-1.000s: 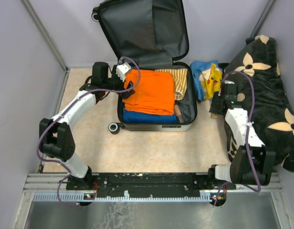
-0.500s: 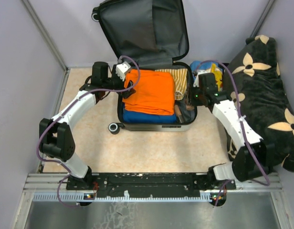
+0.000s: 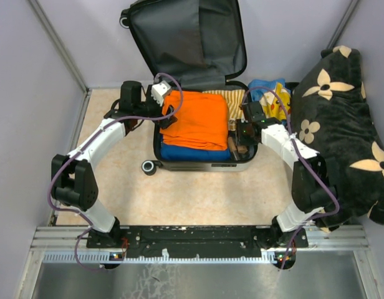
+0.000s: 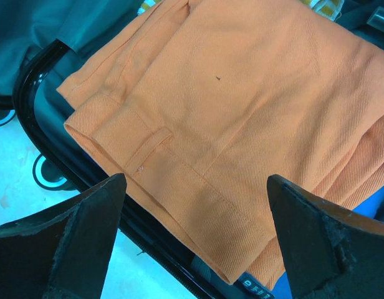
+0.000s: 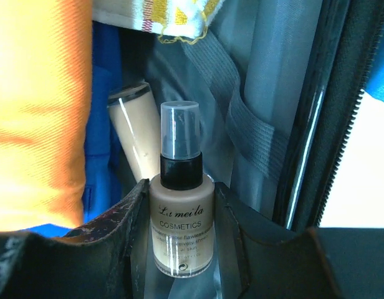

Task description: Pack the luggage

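Stowing the foundation bottle [image 5: 180, 240] clamped in the right gripper [image 5: 181, 208], left gripper [image 4: 195, 187] gaping over orange shorts [image 4: 254, 93]; next, probably lower it into the luggage [image 3: 204, 164] beside the beige tube [image 5: 133, 134], release

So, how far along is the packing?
Done: orange garment, blue cloth, striped cloth and a tube lie in the luggage. In hand: right end effector grips a cosmetics bottle above its right side. Left: the cartoon-print garment outside, and the open lid.

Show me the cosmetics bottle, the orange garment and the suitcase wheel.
cosmetics bottle [image 5: 179, 233], right wrist view, on its printed label.
orange garment [image 4: 242, 93], left wrist view, on the middle of the fabric.
suitcase wheel [image 3: 149, 167], top external view, on the wheel's hub.
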Available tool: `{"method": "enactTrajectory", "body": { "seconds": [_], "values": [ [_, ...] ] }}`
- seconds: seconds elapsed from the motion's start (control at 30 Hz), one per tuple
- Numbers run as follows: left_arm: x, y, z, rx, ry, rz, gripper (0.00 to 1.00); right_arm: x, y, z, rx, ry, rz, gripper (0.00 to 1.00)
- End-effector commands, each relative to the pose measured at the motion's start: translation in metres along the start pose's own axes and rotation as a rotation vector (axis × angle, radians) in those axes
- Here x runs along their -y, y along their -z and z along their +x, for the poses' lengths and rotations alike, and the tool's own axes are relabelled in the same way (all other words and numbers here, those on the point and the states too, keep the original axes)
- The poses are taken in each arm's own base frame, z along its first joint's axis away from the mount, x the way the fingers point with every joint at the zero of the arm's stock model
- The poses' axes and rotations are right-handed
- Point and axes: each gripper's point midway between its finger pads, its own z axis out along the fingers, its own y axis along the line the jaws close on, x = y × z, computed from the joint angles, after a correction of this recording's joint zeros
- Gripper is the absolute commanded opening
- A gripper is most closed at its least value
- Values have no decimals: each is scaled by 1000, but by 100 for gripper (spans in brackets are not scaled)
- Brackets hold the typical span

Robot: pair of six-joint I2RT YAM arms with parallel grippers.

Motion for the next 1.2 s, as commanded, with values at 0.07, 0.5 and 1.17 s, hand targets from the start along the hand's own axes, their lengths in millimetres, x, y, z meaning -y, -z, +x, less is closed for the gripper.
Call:
{"method": "enactTrajectory", "body": {
  "seconds": [0.07, 0.5, 1.17],
  "values": [
    [-2, 5, -11, 36, -12, -8, 100, -2, -2, -16, 64, 13, 13, 48],
    [-2, 7, -19, 51, -20, -4, 100, -20, 89, -77, 320, 54, -93, 76],
    [-3, 10, -23, 54, -32, -6, 100, 148, 41, -57, 270, -343, 335, 99]
  ]
}}
